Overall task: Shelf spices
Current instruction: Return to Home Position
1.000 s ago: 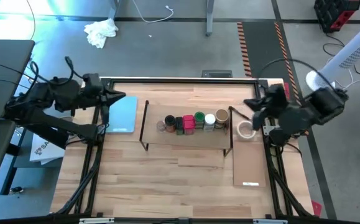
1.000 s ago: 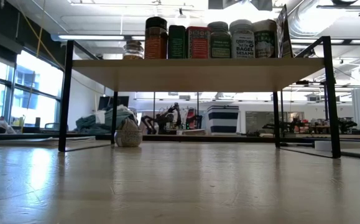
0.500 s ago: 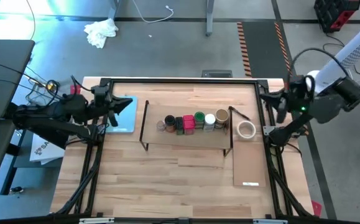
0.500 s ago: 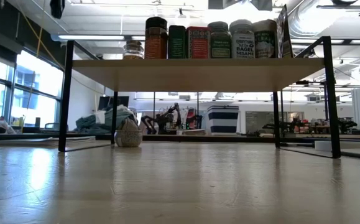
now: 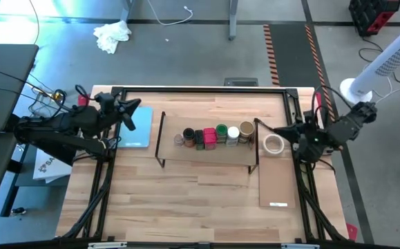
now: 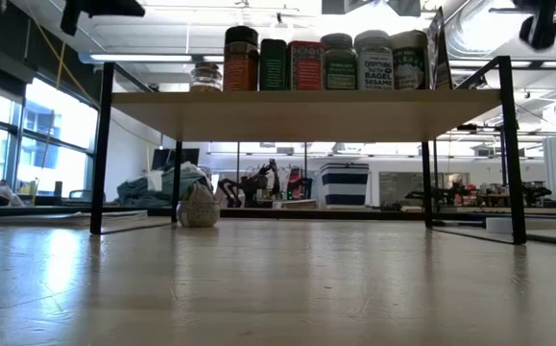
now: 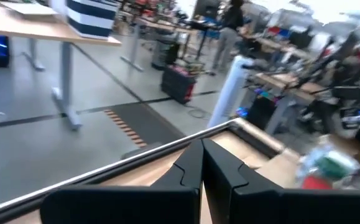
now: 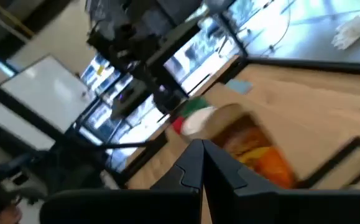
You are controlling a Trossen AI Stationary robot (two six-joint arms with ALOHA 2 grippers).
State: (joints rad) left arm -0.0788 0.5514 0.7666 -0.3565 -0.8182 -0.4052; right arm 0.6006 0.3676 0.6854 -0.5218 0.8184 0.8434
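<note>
High view: seven spices (image 5: 212, 135) are lined up in a row on the shelf (image 5: 210, 155), which is set mid-worktop (image 5: 186, 200); the left end effector (image 5: 132, 114) is seen over a far corner of the light-blue pad (image 5: 139, 137); the right end effector (image 5: 282, 130) is seen just beside the white tape ring (image 5: 274, 144). Low view: the jars are shown upright on the plank. Left wrist view: the fingers (image 7: 189, 165) are pressed together, with nothing pinched. Right wrist view: the fingers (image 8: 191, 165) are likewise pressed together on nothing.
</note>
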